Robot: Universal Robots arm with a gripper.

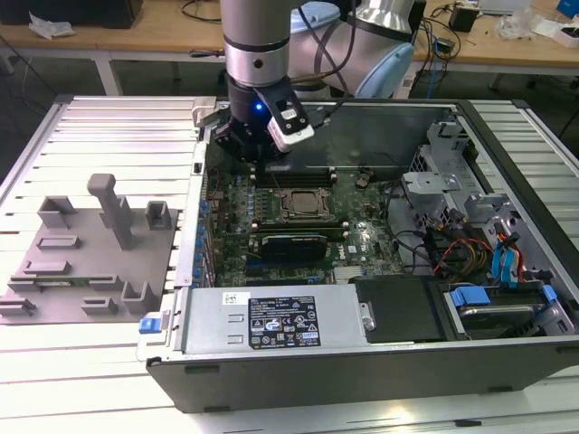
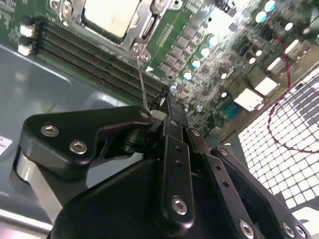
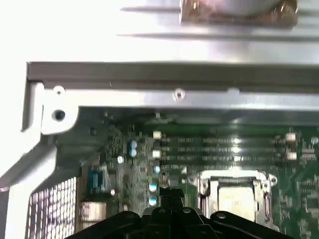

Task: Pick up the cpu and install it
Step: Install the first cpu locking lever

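The cpu (image 1: 303, 204) lies flat inside the metal-framed socket (image 1: 282, 215) in the middle of the green motherboard. Its silvery top (image 2: 109, 15) (image 3: 234, 199) shows in both wrist views. My gripper (image 1: 260, 161) hangs just above the board on the exterior view's left of the socket. Its black fingers (image 2: 167, 107) (image 3: 172, 191) are shut together. A thin wire lever (image 2: 142, 79) runs from the socket's corner to the fingertips. I cannot tell whether the lever is clamped or only touched. There is no chip between the fingers.
The open computer case holds a power supply (image 1: 271, 316) at the front and drive cages (image 1: 452, 181) with coloured cables (image 1: 461, 249) on the exterior view's right. Memory slots (image 2: 99, 59) run beside the socket. A grey fixture plate (image 1: 90, 262) lies outside the case, to the exterior view's left.
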